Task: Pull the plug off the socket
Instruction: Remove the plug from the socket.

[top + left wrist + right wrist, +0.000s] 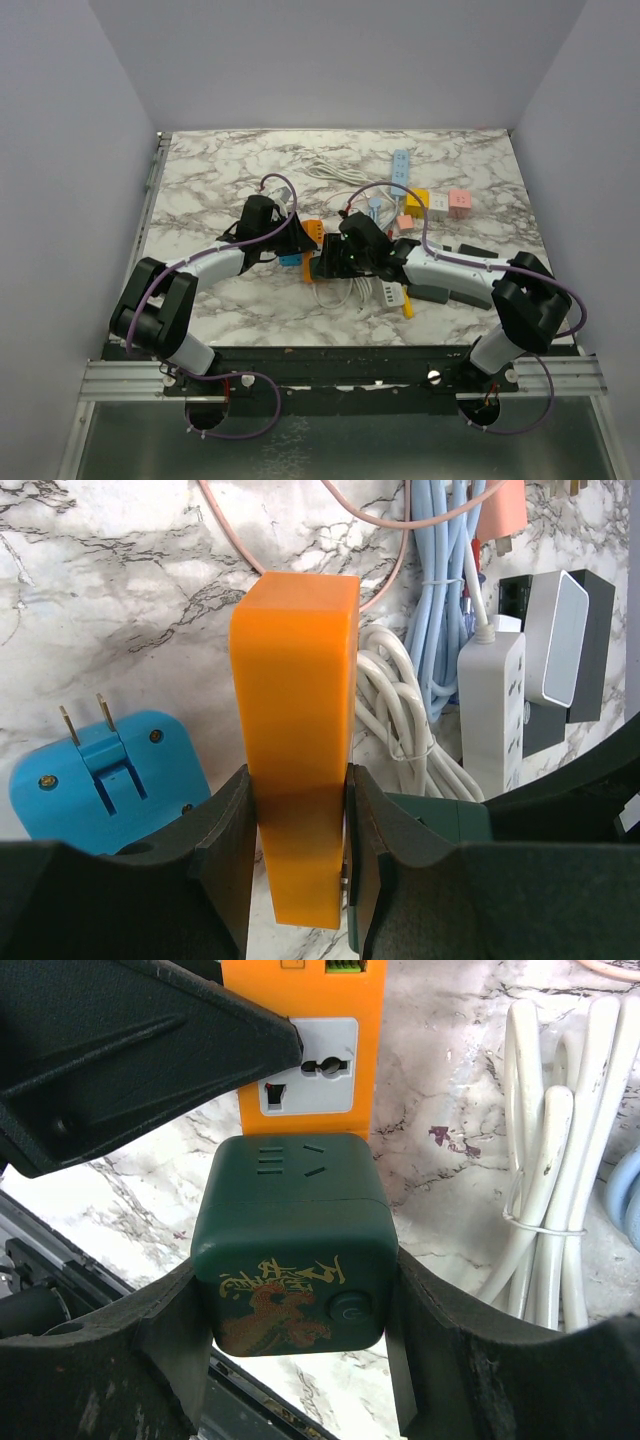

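Observation:
An orange socket strip (295, 730) stands upright off the marble table, and my left gripper (298, 850) is shut on its broad faces. A dark green cube plug (290, 1250) with a gold dragon print sits against the strip's outlet face (305, 1050). My right gripper (295, 1340) is shut on the cube's two sides. In the top view both grippers meet at mid table, the left gripper (295, 240) on the orange strip (311, 232) and the right gripper (335, 262) on the green plug (328, 262). The plug's prongs are hidden.
A blue adapter (105, 780) with bare prongs lies left of the strip. A white cable bundle (400, 710) and a white power strip (492, 700) lie just right. Farther back are a light blue strip (400, 165), a yellow cube (416, 203) and a pink cube (459, 203).

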